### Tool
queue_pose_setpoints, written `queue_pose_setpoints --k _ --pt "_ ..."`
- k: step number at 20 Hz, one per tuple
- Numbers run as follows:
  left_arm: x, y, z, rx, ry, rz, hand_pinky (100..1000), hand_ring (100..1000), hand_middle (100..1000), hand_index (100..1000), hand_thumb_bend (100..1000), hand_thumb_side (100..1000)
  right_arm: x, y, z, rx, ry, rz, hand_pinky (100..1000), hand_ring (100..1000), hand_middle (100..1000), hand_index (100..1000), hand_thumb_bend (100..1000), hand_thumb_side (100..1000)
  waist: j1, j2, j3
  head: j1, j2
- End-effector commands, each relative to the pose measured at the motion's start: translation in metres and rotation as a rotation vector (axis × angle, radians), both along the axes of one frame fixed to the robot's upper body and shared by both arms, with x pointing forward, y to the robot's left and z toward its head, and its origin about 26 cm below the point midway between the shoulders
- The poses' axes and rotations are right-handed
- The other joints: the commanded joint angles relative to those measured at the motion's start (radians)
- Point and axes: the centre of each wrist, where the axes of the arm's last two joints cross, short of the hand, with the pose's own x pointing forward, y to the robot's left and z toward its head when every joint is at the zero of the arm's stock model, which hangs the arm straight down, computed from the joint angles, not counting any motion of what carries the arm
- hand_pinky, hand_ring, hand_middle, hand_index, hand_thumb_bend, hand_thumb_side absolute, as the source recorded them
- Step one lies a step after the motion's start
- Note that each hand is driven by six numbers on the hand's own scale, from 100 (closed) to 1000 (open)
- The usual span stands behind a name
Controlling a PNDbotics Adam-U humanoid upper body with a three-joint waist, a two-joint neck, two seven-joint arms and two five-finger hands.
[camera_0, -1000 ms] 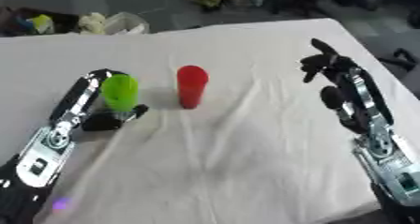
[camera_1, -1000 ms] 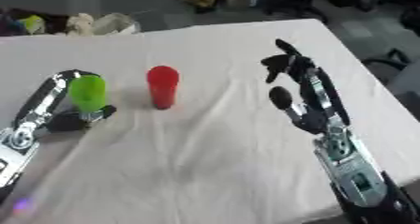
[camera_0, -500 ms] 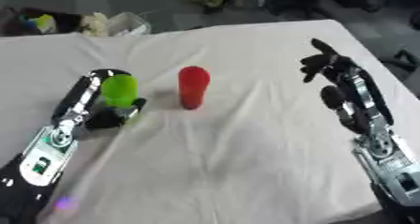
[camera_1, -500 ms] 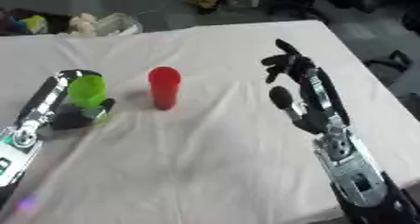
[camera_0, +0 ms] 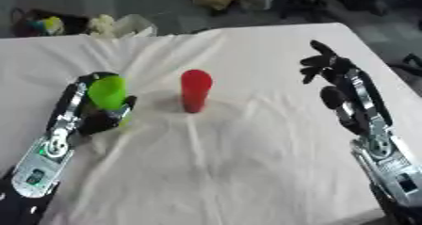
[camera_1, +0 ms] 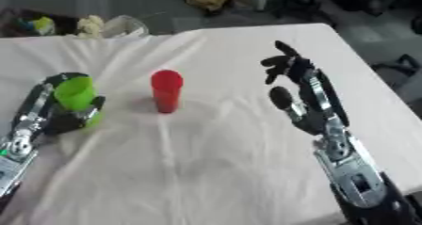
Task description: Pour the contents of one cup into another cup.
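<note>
White cloth covers the table [camera_0: 247,172], and my left robot hand [camera_0: 103,118] grips the green cup [camera_0: 107,92], so I should lift it slowly, keep it straight, and tip it over the red cup [camera_0: 195,90], while my right robot hand [camera_0: 329,71] waits with fingers spread.

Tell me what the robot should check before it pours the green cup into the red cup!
1. Left hand wrapped round the green cup: ok.
2. Red cup standing upright on the white cloth: ok.
3. Space between the two cups free of other things: ok.
4. Right hand open and off to the side, touching neither cup: ok.
5. Something inside the green cup to pour: cannot tell, its inside is not visible.
6. Red cup empty enough to take more: cannot tell, its inside is too small and blurry to make out.
</note>
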Motion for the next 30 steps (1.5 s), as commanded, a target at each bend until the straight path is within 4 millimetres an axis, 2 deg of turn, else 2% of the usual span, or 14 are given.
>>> queue_pose_setpoints --k 1,4,8,17,20,25,30 --pt "-0.009 0.014 0.035 -0.020 -0.110 0.007 430 381 552 770 100 240 0.000 -0.011 0.005 -0.015 -0.008 -0.030 711 1000 430 700 723 849 0.005 -0.026 0.012 -0.015 0.004" --pt "-0.021 0.013 0.050 -0.028 -0.154 -0.022 430 383 552 770 100 225 0.003 -0.020 -0.004 -0.024 0.033 -0.061 705 1000 415 693 707 787 0.011 -0.030 0.041 -0.025 0.003" --pt "-0.034 0.010 0.069 -0.056 -0.191 -0.066 429 383 549 769 100 229 0.011 -0.033 -0.017 -0.039 0.095 -0.104 699 1000 400 687 712 763 0.018 -0.035 0.077 -0.047 -0.002" --pt "-0.057 -0.023 0.097 -0.067 -0.184 -0.237 433 385 551 770 100 242 0.044 -0.057 -0.025 -0.123 0.200 -0.151 697 1000 388 693 739 693 0.021 -0.033 0.160 -0.120 -0.026" --pt "-0.060 -0.034 0.103 -0.065 -0.181 -0.282 434 385 551 771 100 251 0.056 -0.060 -0.024 -0.149 0.215 -0.158 700 1000 399 705 748 644 0.021 -0.029 0.181 -0.144 -0.033" --pt "-0.064 -0.045 0.107 -0.056 -0.171 -0.332 436 385 553 771 100 261 0.073 -0.063 -0.025 -0.203 0.246 -0.167 705 1000 409 719 789 631 0.022 -0.022 0.211 -0.181 -0.043" --pt "-0.065 -0.052 0.108 -0.045 -0.163 -0.365 437 386 554 773 100 262 0.086 -0.065 -0.030 -0.260 0.277 -0.178 712 1000 420 736 828 578 0.029 -0.014 0.234 -0.210 -0.054"
